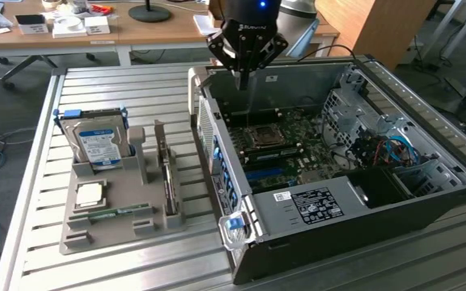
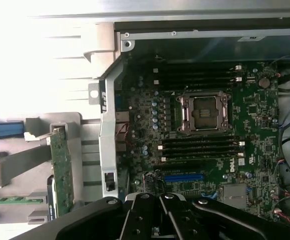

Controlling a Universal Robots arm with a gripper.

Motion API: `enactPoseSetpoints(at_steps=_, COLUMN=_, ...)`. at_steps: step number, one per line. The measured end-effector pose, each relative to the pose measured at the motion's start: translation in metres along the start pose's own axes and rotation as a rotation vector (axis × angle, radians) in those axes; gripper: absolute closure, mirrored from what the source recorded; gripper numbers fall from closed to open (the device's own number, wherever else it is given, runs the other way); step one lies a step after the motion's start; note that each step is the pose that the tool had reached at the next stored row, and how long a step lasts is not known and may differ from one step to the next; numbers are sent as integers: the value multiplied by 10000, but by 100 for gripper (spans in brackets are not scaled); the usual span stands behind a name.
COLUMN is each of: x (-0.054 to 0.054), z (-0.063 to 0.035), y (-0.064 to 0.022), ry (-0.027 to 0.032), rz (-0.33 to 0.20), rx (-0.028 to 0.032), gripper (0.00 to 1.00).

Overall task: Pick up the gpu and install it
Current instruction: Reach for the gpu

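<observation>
There is 1 open computer case (image 1: 395, 206), with 1 motherboard (image 2: 254, 107), 1 processor socket (image 2: 203, 112) and 1 blue slot (image 2: 183, 177). There is 1 gray tray (image 1: 119, 227), with 1 hard drive (image 1: 99, 142), 1 graphics card (image 1: 168, 182), 1 memory stick (image 1: 124, 211) and 1 processor chip (image 1: 90, 194). There is 1 gripper (image 1: 244, 82).

One arm (image 1: 300, 13), upright at the scene's far side; gripper (image 1: 244, 77) pointing straight down, fingers closed together, holding nothing.

- The gpu (image 1: 169, 182) stood nearly edge-on, its green board face seen only at a slant.
- The arm (image 1: 298, 11) was cut off at the picture's edge.
- Print on the case label (image 1: 314, 204) was too small to read.
</observation>
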State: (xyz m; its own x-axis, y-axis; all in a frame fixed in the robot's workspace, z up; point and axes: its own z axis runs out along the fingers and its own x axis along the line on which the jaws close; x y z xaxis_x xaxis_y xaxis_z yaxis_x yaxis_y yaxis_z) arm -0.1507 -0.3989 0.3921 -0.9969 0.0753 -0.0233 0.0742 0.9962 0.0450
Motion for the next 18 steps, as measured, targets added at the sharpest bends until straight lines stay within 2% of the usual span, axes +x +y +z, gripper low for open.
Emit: enactPoseSetpoints(at_steps=18, x=202, z=3, y=-15, ry=0, rz=0, rx=0, gripper=89)
